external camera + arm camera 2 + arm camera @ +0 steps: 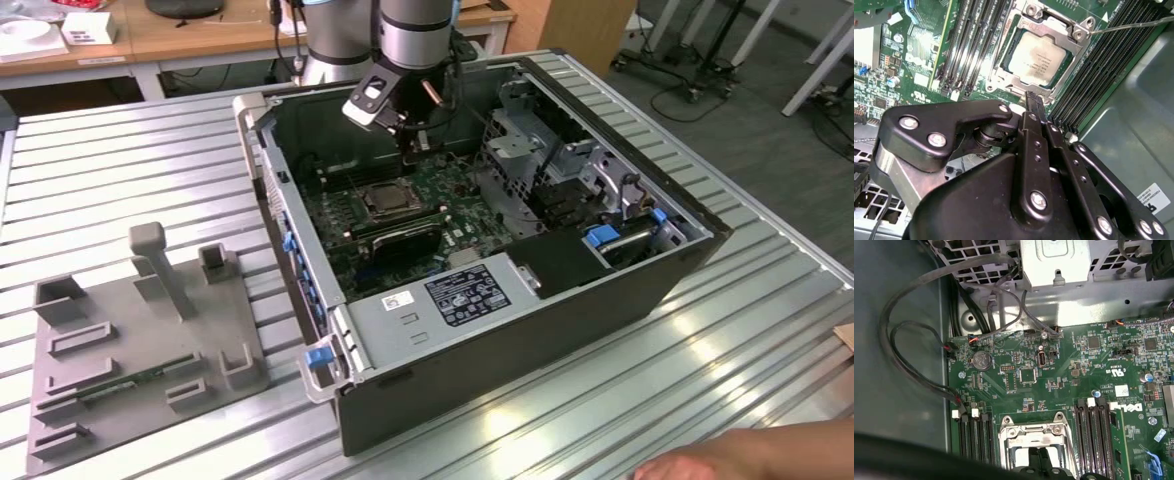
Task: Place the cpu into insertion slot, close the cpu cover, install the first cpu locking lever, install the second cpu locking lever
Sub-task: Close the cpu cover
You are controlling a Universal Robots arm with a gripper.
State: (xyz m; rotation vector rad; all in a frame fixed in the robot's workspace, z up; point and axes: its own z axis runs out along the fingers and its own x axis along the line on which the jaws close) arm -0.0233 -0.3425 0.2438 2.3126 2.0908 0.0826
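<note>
Empty gripper [1034, 97] with its fingers pressed together, poised just above the covered cpu [1036, 60].

In the second wrist view the cpu lies flat and face-up in the insertion slot [996, 80], its edges parallel to the long black memory slots [974, 45] on both sides. The cpu cover [1054, 22] is folded down and frames the chip. A thin locking lever [1134, 25] runs out from one corner across the memory slots. In the exterior view the arm reaches into the open computer case [627, 280] on the ribbed worktop [134, 150].
</note>
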